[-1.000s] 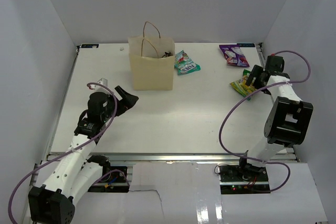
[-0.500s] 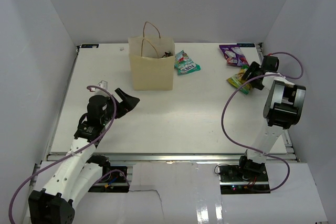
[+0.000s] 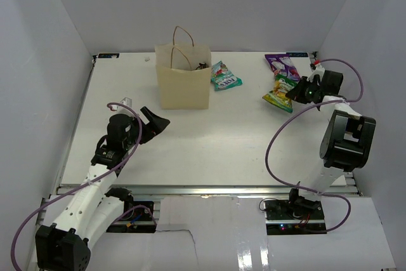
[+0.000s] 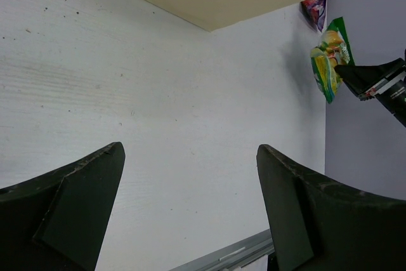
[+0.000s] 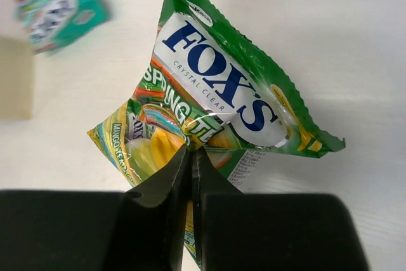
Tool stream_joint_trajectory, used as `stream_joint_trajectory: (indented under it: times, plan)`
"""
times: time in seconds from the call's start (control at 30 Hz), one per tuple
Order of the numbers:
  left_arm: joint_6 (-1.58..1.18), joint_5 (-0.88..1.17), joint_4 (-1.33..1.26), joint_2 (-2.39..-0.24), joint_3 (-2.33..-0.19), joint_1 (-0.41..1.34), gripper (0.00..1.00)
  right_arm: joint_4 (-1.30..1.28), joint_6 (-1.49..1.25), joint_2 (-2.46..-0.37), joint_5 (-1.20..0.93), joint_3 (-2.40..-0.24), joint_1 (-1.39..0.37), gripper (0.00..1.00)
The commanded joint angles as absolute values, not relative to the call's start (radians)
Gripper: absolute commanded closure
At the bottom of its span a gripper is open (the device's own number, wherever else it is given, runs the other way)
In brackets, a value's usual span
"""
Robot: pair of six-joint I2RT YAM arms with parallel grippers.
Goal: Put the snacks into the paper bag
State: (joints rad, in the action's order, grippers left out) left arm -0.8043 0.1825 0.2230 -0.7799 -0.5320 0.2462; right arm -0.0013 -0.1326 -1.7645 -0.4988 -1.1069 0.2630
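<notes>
Green-yellow packet (image 5: 216, 106) is pinched near its middle by the right end effector (image 3: 298, 91), fingers clamped tight on the wrapper with no gap showing in the right wrist view. Printing on the packet reads FOX'S, crystal clear. Packet looks raised off the table (image 3: 209, 138), with a shadow below it, at the far right side and near the right wall.

Purple-white packet (image 3: 283, 66) lies flat on the table just behind the held packet, near the far right corner. Whether the two touch, cannot tell. Teal-green pouch (image 3: 224, 76) lies flat just beside the paper bag (image 3: 184, 84), on the bag's right, at its far corner.

Paper bag stands upright at the far centre-left of the table, mouth open, both loop handles up. Something dark shows inside at the right rim; too small to identify.

Left end effector (image 3: 154, 120) is released, jaws spread wide, nothing between them. It hangs over bare table on the left side, nearer than the bag and apart from it, pointing right. Left wrist view shows both dark fingers (image 4: 70, 207) with white table between them, the bag's tan wall at the top, and the held packet far off.
</notes>
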Motion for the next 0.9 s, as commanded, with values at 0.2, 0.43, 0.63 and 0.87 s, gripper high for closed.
stream_joint_trajectory:
  times: [0.2, 0.43, 0.63, 0.87]
  plan:
    - [-0.778, 0.202, 0.195, -0.755, -0.548, 0.250, 0.05, 0.114, -0.005, -1.615, -0.877, -1.373, 0.098, 0.92]
    - [-0.765, 0.209, 0.196, -0.747, -0.560, 0.249, 0.05, 0.054, 0.156, -1.748, -0.729, -1.816, -0.199, 0.92]
    - [-0.767, 0.202, 0.201, -0.712, -0.552, 0.249, 0.05, 0.031, 0.405, -1.864, -0.493, -2.011, -0.394, 0.92]
    - [-0.772, 0.207, 0.209, -0.693, -0.546, 0.249, 0.05, 0.170, 0.647, -1.878, -0.273, -1.898, -0.541, 0.92]
